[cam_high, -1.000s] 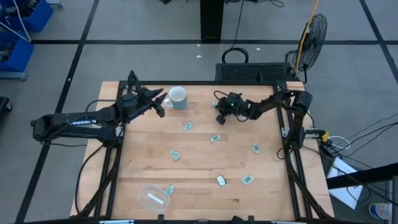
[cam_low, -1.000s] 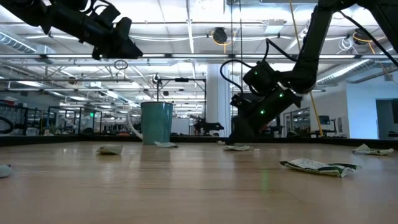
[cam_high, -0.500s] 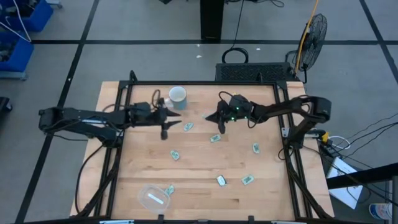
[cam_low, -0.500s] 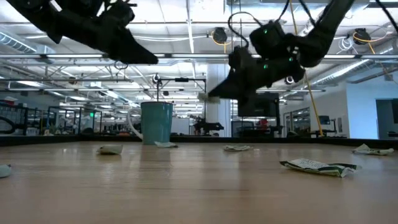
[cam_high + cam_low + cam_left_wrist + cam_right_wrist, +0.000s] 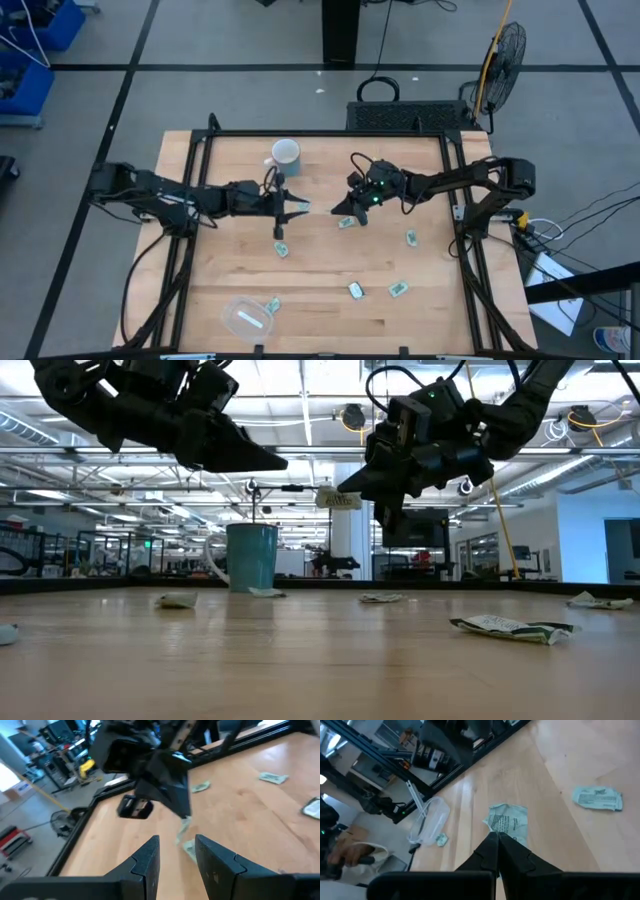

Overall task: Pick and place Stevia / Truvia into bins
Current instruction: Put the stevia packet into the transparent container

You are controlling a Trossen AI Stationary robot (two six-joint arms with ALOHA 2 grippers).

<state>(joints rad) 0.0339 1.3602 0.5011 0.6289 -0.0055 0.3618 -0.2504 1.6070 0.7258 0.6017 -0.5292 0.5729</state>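
High view: your right gripper (image 5: 347, 209) hangs above mid-table, your left gripper (image 5: 293, 209) faces it; the clear bin (image 5: 247, 317) sits at the near edge.

Low view: a packet (image 5: 339, 500) is pinched aloft.

Left wrist view: fingers (image 5: 148, 858) spread, empty.

Right wrist view: fingertips (image 5: 492, 846) pressed on the packet (image 5: 508, 820).

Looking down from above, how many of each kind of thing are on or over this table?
Green-and-white packets lying on the table: 7
Packet held by the right gripper: 1
Mug: 1
Clear round container: 1
Total: 10
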